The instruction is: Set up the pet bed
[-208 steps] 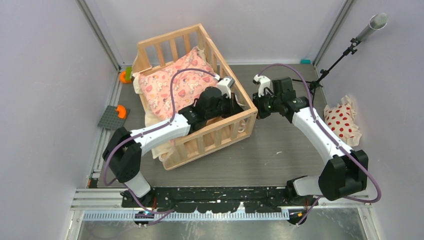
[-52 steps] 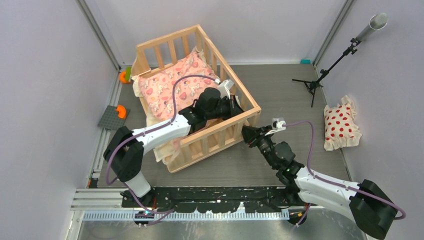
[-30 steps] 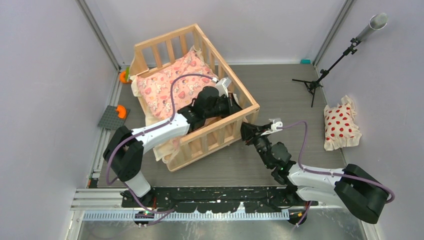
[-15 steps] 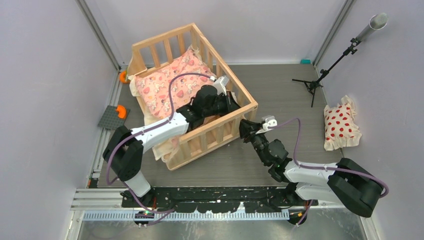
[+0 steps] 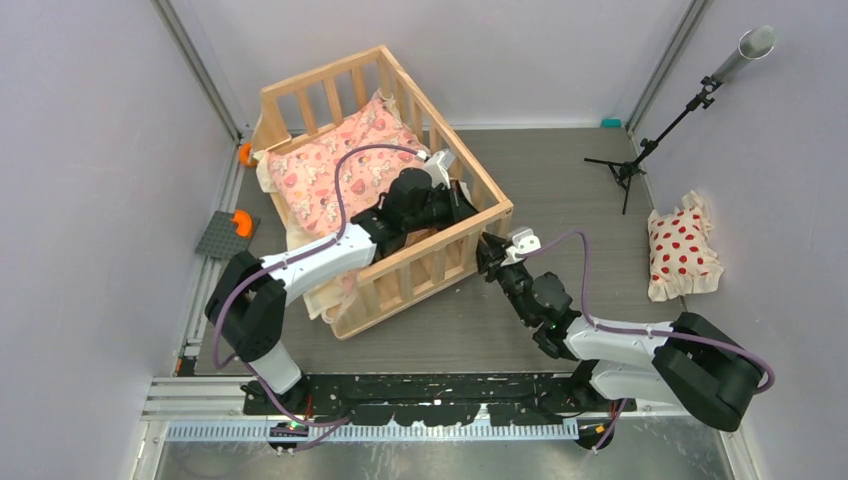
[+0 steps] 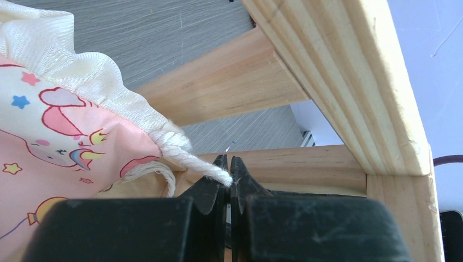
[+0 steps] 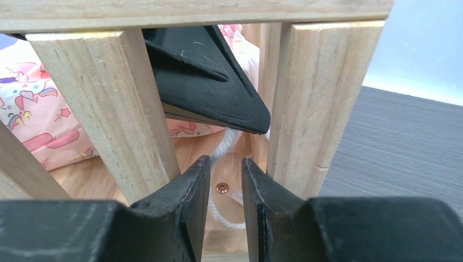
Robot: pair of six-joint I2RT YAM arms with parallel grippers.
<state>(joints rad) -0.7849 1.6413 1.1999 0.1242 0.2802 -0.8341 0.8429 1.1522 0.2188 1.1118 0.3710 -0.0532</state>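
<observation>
The cushion [image 5: 330, 180] lies in the pet bed [image 5: 400, 262]. Left jaws clench its cream tie [image 6: 185, 158], right jaws gape nearby. Tying and the dotted pillow [image 5: 682, 250] remain, I'd say.

left arm [image 5: 310, 262] and right arm [image 5: 620, 338]: white links, black joints, looping purple cables [image 5: 343, 185], scuffed black fingers [image 7: 183, 204].

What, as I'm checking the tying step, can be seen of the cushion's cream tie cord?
The cream tie cord is twisted off-white rope leaving the frilled corner of the pink cushion. The left gripper is shut on it inside a corner of the pet bed. Below, it hangs behind the slats, showing between the parted jaws of the right gripper; contact there is unclear.
</observation>
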